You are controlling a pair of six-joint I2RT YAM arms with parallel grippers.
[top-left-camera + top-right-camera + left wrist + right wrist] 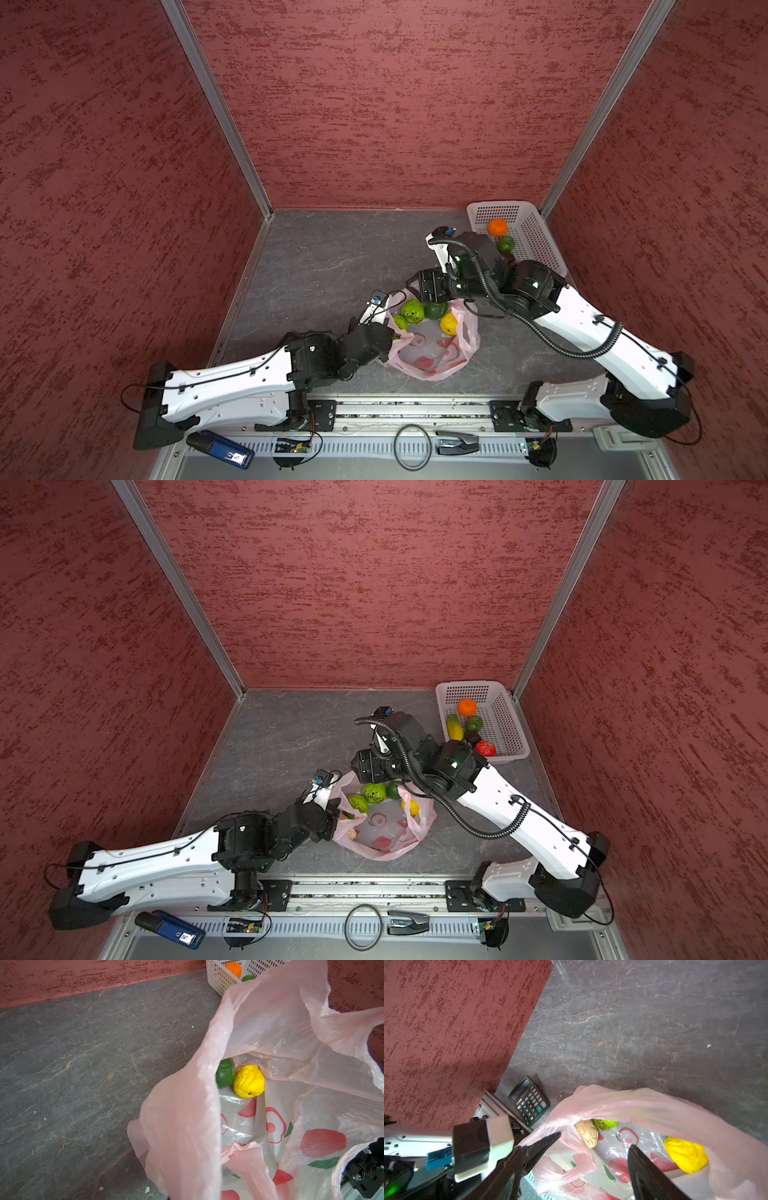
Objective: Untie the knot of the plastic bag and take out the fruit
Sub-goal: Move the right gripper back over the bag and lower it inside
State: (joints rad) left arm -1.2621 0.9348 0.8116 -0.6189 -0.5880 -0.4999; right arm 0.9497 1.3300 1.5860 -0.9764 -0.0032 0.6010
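Note:
The pink plastic bag [432,361] lies mid-table with its mouth gaping; the knot is out of view. Inside lie fruit: a knobbly green piece [412,311], a dark green one [435,309], a yellow one [249,1081] and a beige one [586,1133]. My left gripper [394,333] is shut on the bag's near-left rim, its fingers [548,1141] pinching film. My right gripper [574,1147] hangs open over the bag's far side, jaws wide above the printed film and touching no fruit. In the left wrist view film covers the left fingers.
A white perforated basket [505,725] at the back right holds an orange mandarin [467,707], a strawberry [485,748] and other fruit. A calculator [529,1101] lies by the left wall. A blue device [220,449] and a black ring [411,446] sit on the front rail.

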